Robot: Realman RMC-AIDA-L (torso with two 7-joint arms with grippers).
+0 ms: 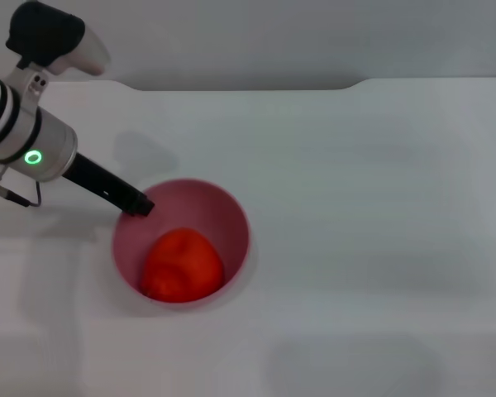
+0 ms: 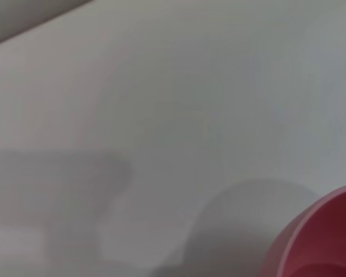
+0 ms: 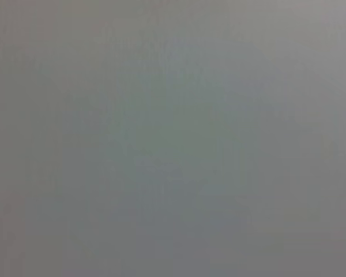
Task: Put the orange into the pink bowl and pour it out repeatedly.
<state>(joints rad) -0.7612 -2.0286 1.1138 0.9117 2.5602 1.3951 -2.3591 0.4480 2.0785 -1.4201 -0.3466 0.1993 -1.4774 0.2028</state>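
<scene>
Head view: the pink bowl [image 1: 182, 241] stands on the white bench [image 1: 355, 207], toward the bench's left side and nearer its front edge than its back edge. It holds one item, the orange [image 1: 182, 265], lying against the wall of the bowl that faces the front edge; nothing else is inside. The left pincer [image 1: 137, 206] reaches in from the left side of the bench, its dark tip at the bowl's rear-left rim. The tip appears to touch the rim, and it is almost closed, but whether it is gripping the rim cannot be told. The left wrist view shows only a portion of the bowl's rim [image 2: 323, 236] and bare bench. The right pincer appears in no view; the right wrist view is a featureless grey field.

Judged risks for the pour. A hold on one point of a smooth, glossy rim is likely weak, so the bowl could slip or twist as it tilts. The fruit sits off-centre, opposite the pincer; its shifting weight could swing the bowl. Once released, the round orange may roll across the flat bench toward an edge.
</scene>
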